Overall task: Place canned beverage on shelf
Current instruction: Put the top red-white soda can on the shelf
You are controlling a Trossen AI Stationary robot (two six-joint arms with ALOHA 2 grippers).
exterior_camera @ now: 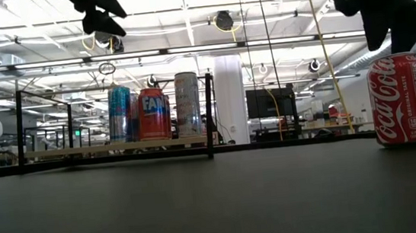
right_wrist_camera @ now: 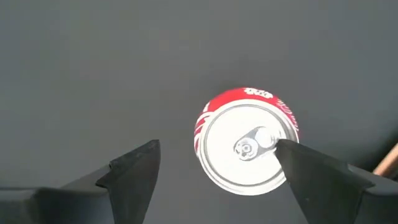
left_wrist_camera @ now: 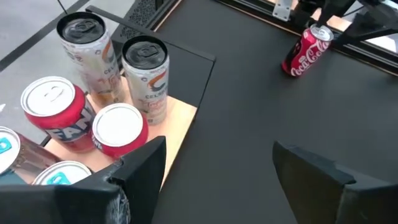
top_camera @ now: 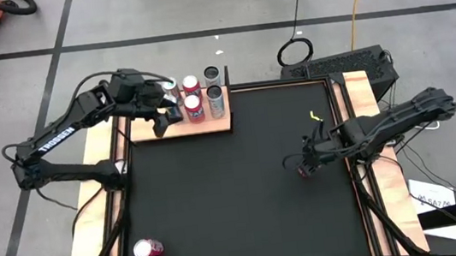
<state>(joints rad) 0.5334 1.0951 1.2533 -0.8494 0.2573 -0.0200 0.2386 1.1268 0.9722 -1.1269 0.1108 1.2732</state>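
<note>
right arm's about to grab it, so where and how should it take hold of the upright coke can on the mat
Grip the Coca-Cola can across its round side wall, below the top rim, coming straight down from above. It stands upright on the black mat with bare mat all around, and the open right gripper already hangs over its lid, slightly off centre. Centre first so the fingers straddle the can, then descend and close.

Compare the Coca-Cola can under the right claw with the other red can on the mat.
The red cylindrical Coca-Cola can stands upright; the red-and-silver can stands upright too. The Coca-Cola can sits beneath the right claw; the other can has no claw nearby. Both rest on the black mat, off the wooden shelf.
</note>
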